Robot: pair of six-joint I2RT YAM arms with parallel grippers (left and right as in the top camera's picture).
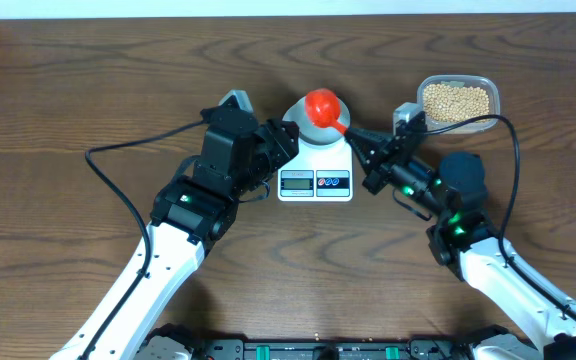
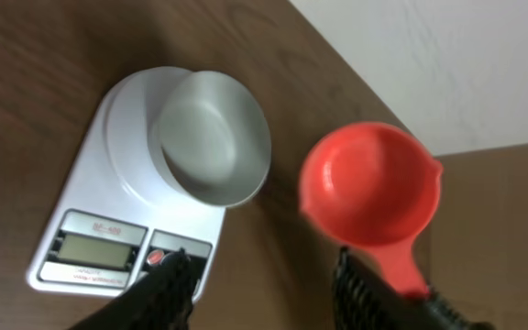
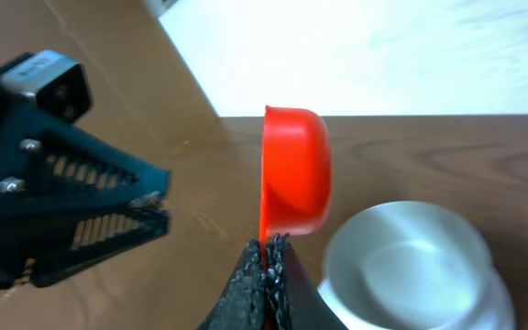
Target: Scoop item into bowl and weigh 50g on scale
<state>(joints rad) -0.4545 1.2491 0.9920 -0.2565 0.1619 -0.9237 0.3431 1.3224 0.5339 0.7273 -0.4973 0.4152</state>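
Your right claw is clamped tight on the handle of the red scoop. It holds the scoop turned on its side, rim upright, just above and beside the bowl. From the left wrist camera you look straight into the scoop's cup, and it is empty.

Your left claw stands with its jaws apart and nothing between them. One finger hangs over the front corner of the scale, by the buttons. The other sits close to the scoop's handle; whether it touches the handle you cannot tell from these views. From overhead, this claw is at the scale's left edge and the right claw at its right, with the scoop between them over the back of the scale.

The bowl sits on the scale's round platform and has nothing in it. The scale's display faces you, but its reading is too small to make out.

The beans all lie in the clear plastic tub at the back right of the desk. The tub is well apart from the scale, behind your right arm.
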